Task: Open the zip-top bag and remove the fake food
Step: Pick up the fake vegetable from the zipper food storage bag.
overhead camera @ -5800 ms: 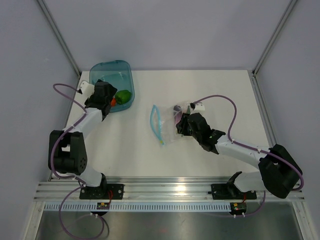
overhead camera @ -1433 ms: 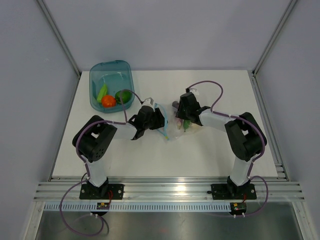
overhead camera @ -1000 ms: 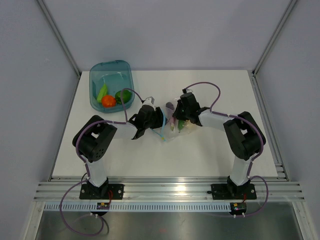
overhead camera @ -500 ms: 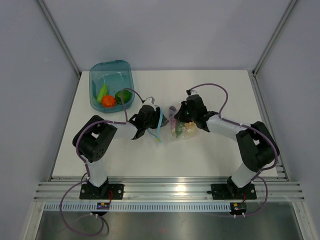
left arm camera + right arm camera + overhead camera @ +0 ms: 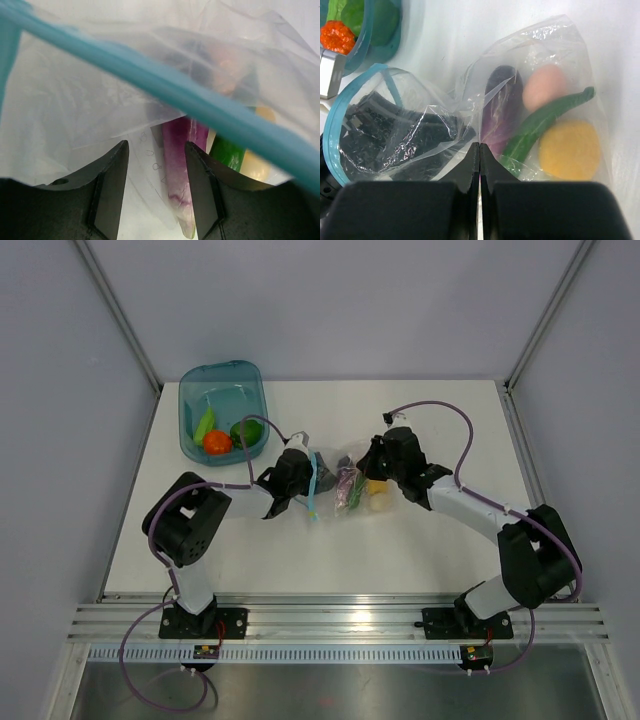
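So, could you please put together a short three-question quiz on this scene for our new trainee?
1. True or false: the zip-top bag is empty.
2. Which piece lies in the teal tub? A) tomato B) eggplant C) lemon
3. Which gripper has its jaws shut, and on what?
Key: 1. False: fake food shows inside it. 2. A. 3. The right gripper, pinching the bag's plastic; the left gripper stands open.
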Controlling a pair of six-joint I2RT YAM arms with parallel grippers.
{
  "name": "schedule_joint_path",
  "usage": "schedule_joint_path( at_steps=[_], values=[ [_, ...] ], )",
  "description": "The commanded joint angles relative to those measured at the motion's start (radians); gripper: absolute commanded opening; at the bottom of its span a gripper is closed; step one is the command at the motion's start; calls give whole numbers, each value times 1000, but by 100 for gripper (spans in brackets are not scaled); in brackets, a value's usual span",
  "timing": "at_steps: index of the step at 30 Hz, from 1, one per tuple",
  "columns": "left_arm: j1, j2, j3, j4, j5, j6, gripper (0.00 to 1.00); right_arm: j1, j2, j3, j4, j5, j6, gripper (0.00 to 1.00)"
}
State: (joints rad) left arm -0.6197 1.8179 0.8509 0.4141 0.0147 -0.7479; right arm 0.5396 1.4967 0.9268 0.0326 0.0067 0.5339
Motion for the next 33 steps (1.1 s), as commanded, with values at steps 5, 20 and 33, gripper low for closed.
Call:
schedule_joint_path(
  at_steps=[5, 20, 33],
  values=[
    [-5, -39, 5, 66, -21, 27, 52, 3, -39, 7, -5, 73, -43, 0],
    [-21, 7, 30, 126, 45, 62, 67, 5, -49, -2, 9, 29, -31, 0],
    [-94, 81, 169, -58, 2, 150, 71, 5, -35, 0, 10, 22, -28, 0]
  ],
)
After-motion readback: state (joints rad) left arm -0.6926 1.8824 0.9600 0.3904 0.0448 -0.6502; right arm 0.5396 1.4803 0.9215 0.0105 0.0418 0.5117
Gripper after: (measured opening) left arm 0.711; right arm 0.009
